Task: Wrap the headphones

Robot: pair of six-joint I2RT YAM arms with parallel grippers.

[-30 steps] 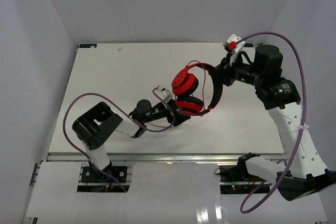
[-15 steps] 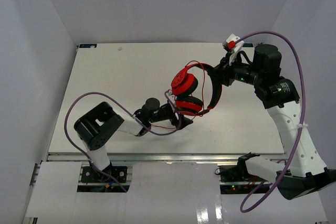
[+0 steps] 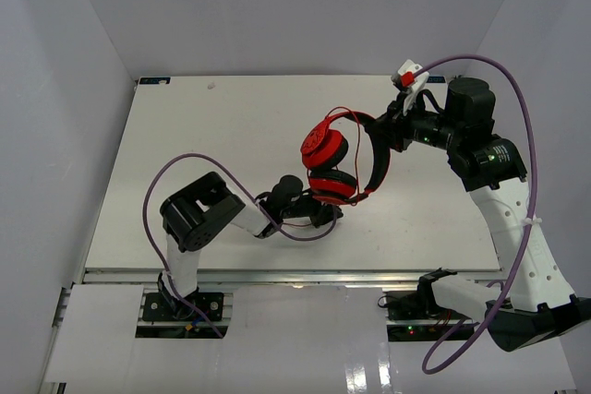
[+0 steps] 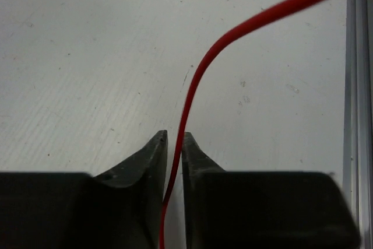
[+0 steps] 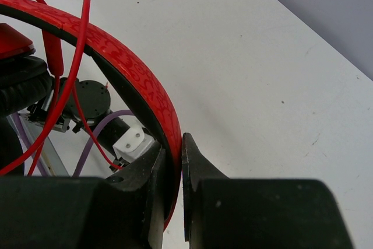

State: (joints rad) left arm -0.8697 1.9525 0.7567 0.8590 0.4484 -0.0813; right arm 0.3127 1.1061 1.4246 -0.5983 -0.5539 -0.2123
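The red headphones (image 3: 325, 145) hang above the table's middle, earcups stacked, with their headband (image 5: 135, 69) clamped between the jaws of my right gripper (image 3: 374, 128), which is shut on it (image 5: 172, 141). The thin red cable (image 4: 233, 33) loops round the headband (image 3: 380, 160) and drops toward the table. My left gripper (image 3: 328, 215) lies low on the table just below the lower earcup. In the left wrist view its jaws (image 4: 174, 136) have closed to a narrow slot with the cable running straight between them.
The white table (image 3: 185, 136) spreads left and behind the headphones; its metal front rail (image 4: 358, 86) lies close to the left gripper. Purple robot cables (image 3: 166, 182) arc over both arms. White walls enclose the table.
My left arm has come down to the table, moving a little right, and its jaws went from wide apart to nearly together around the cable. The right arm and headphones have stayed still.
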